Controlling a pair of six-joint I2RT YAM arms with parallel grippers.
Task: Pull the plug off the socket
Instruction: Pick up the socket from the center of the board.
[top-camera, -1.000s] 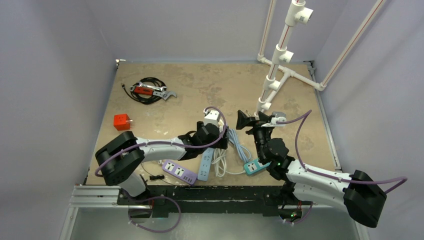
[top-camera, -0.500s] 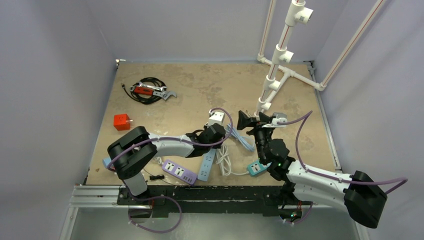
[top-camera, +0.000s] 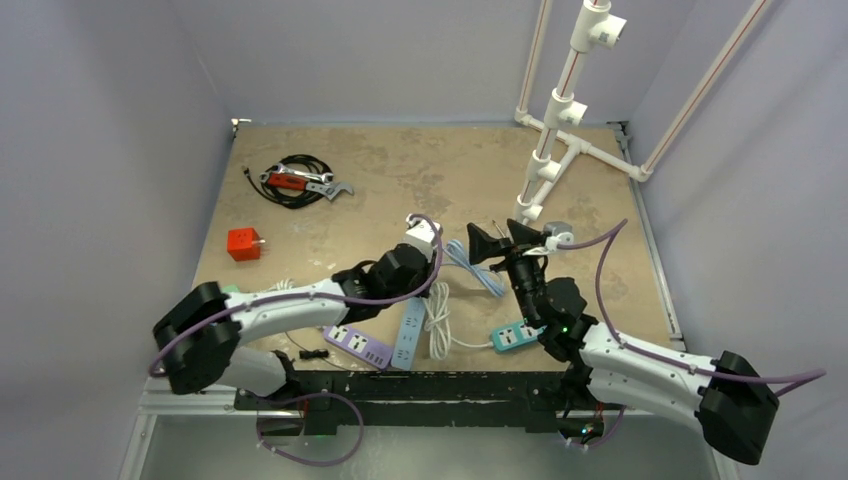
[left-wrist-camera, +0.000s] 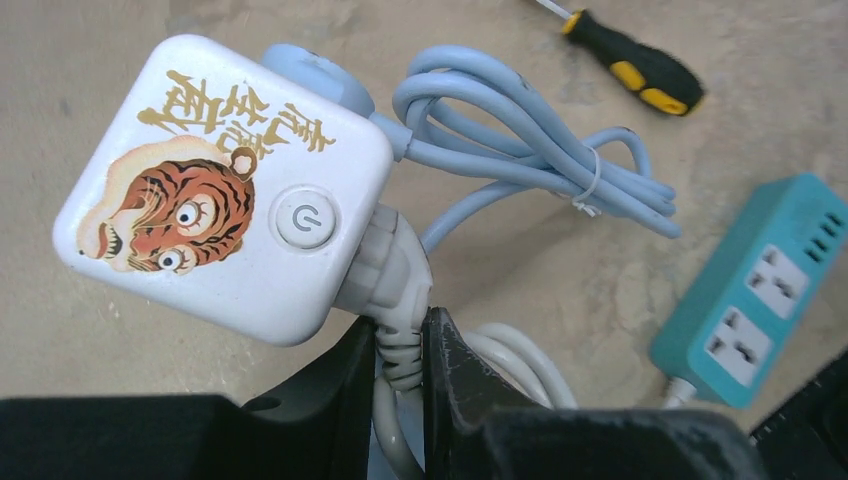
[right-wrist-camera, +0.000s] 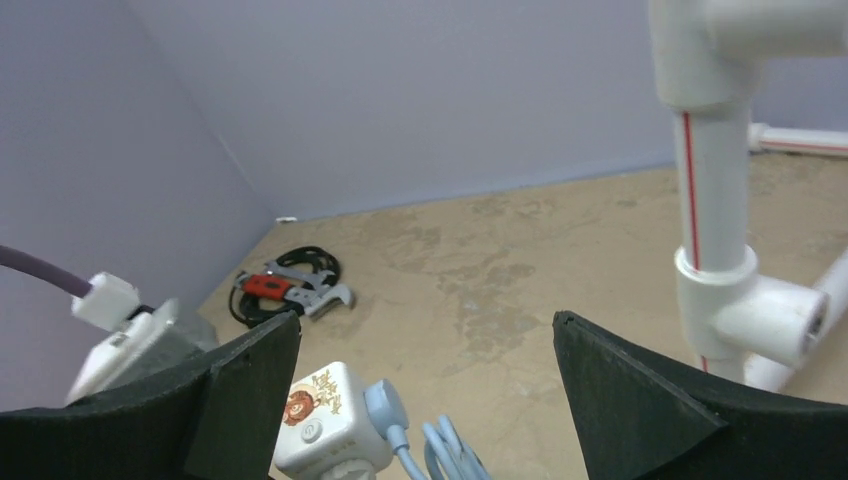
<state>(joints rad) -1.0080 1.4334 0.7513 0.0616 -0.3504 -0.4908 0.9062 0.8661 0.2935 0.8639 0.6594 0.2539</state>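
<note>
The socket (left-wrist-camera: 220, 190) is a white cube with a tiger sticker and a round button. A white plug (left-wrist-camera: 390, 270) enters its lower right side. My left gripper (left-wrist-camera: 400, 345) is shut on that plug's ribbed neck, one finger on each side. A light blue plug (left-wrist-camera: 320, 80) with a bundled blue cable (left-wrist-camera: 520, 140) sits in the cube's far side. In the top view the left gripper (top-camera: 425, 268) is at the table's middle, and the cube is mostly hidden under the wrist. My right gripper (right-wrist-camera: 425, 330) hangs open to the right of the socket (right-wrist-camera: 325, 420), holding nothing.
A teal power strip (top-camera: 517, 335), a light blue strip (top-camera: 408, 338) and a purple strip (top-camera: 358, 343) lie near the front edge, with coiled white cable (top-camera: 438, 320). A screwdriver (left-wrist-camera: 630, 60) lies beyond the cable. A red block (top-camera: 243, 244), wrench on black cord (top-camera: 298, 182) and PVC pipes (top-camera: 555, 130) stand farther off.
My left gripper has gone from open to shut on the white plug's neck, and has risen a little. The right gripper has edged left, still open.
</note>
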